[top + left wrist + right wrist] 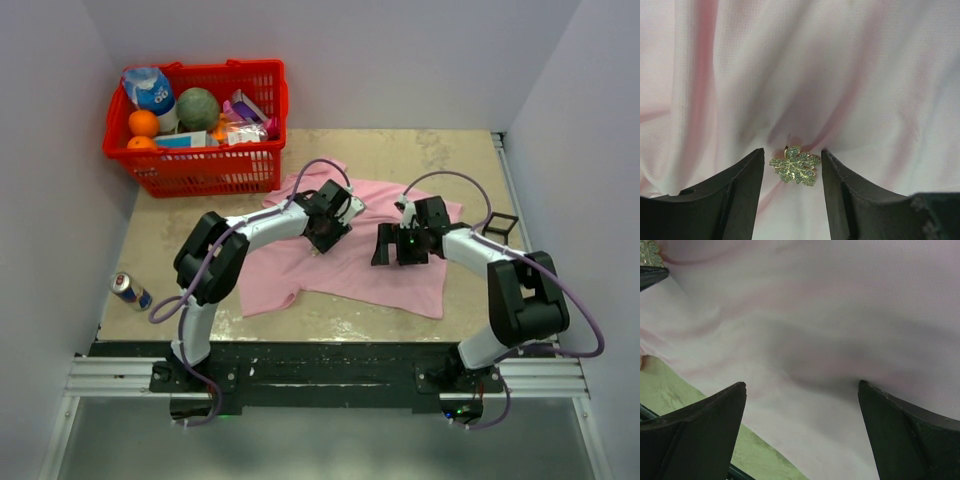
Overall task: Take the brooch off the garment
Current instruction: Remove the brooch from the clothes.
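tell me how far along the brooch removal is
Done: the left jaws are lined up, one on each side of the brooch. In hand: the grasp itself; the jaws stand apart and do not look clamped on it. Left: the brooch is still pinned to the pink shirt, so gripping it and pulling it free are yet to do. The right jaws are wide open over bare cloth, holding nothing.
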Tool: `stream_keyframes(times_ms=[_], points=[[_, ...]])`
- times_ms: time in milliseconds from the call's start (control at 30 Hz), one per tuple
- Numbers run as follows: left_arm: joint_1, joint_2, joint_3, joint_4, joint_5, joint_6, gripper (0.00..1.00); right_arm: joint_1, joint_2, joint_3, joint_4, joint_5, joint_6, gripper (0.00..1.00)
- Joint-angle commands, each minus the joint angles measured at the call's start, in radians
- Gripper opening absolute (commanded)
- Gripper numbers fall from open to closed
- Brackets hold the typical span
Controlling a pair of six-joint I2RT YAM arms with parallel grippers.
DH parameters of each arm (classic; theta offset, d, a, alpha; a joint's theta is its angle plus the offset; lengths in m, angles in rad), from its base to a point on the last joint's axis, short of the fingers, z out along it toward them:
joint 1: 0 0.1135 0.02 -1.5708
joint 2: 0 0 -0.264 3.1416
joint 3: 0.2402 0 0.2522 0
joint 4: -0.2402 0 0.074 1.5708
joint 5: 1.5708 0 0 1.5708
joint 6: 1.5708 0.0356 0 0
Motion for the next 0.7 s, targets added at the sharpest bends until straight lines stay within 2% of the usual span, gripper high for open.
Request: stream_keyframes(times_ms=[0,500,567,633,667], points=[[0.018,-0.005,0.010,-0.011,-0.038,0.028,0.54,-0.016,0.068,-0.005,0.001,0.058,0.019,0.99],[0.047,-0.028,0.005,-0.040,-0.020,0.030,0.52,-0.019,0.097,0.006,-0.010,0.087,0.027,0.99],[0.050,-0.033,0.005,-0.048,0.023,0.002,0.52,-0.019,0.094,0.006,-0.010,0.087,0.025,0.99],[0.073,-0.039,-0.009,-0.062,0.150,-0.034,0.51,-0.017,0.093,0.008,-0.010,0.086,0.025,0.99],[0.081,-0.055,-0.022,-0.062,0.160,-0.050,0.50,-0.017,0.090,0.005,-0.010,0.084,0.024,0.99]])
